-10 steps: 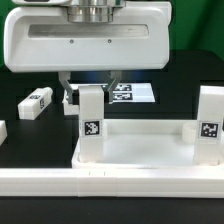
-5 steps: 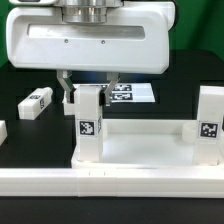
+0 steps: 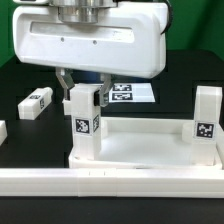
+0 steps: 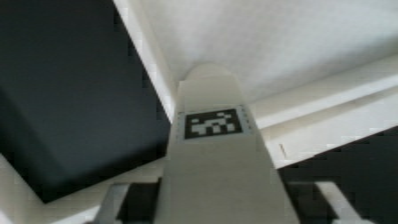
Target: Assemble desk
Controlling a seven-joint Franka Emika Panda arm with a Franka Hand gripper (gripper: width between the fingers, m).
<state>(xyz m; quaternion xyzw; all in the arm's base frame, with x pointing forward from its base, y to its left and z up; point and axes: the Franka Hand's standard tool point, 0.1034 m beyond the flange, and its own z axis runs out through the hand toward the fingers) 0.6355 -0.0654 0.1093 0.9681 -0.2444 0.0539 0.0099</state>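
Upright leg btwn jaws

No readable words, numbers, brands. Only black-white square tags on leg under arm, second standing leg, lying leg, marker board.

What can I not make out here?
Exterior view: the tabletop rim hides the foot of the leg under the gripper.
Wrist view: the picture edge cuts off the fingers; contact with the leg is unclear.
Exterior view: the gripper covers part of the marker board.
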